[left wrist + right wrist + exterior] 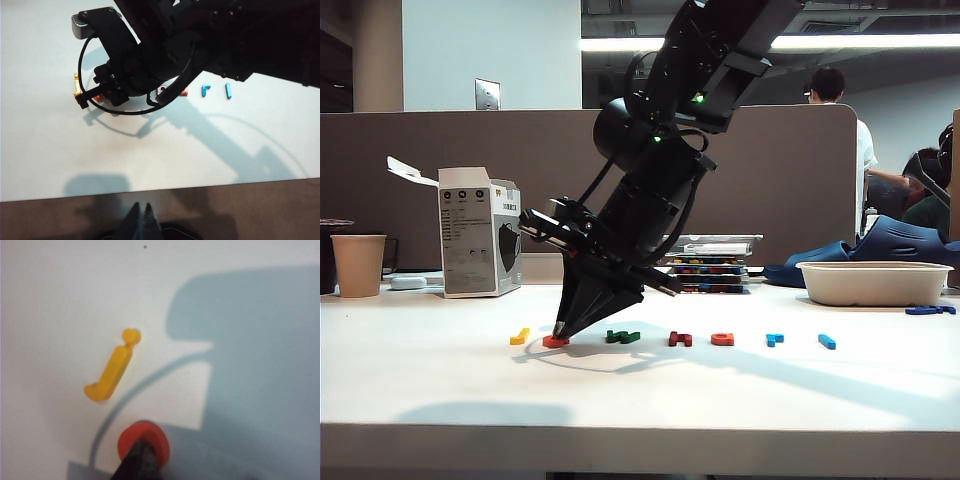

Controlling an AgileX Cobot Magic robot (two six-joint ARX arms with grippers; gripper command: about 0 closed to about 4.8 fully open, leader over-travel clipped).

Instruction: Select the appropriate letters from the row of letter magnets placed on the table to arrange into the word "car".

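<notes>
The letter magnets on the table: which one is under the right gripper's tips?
The orange-red "c", second from the row's left end; the right gripper is shut above it.

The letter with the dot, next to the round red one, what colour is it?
Yellow letter; the right wrist view shows it best.

Counter (640, 400) smooth matt white, letter magnets glossy moulded plastic, yellow letter (112, 367) and orange-red "c" (145, 439) with soft sheen, right gripper (141, 460) matt black plastic, paper cup (358, 265) matt brown, carton (478, 235) printed cardboard, tray (873, 282) dull off-white.
</notes>
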